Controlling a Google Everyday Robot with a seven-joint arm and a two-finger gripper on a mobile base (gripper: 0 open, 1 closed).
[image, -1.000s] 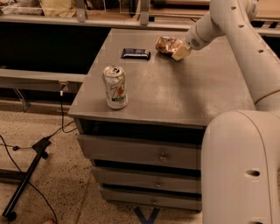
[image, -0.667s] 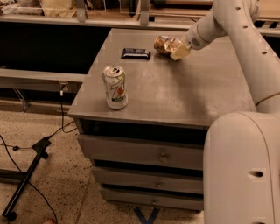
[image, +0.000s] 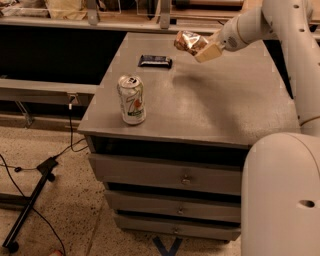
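Your cream two-finger gripper (image: 201, 48) pinches a crinkled shiny brown snack bag (image: 186, 41) by one end, so it hangs clear above the grey cabinet top (image: 225, 100).

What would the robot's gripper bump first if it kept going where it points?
The gripper, holding a shiny brown snack bag above the grey table, points down-left in the picture. Probably the tabletop near the white soda can; depth is unclear.
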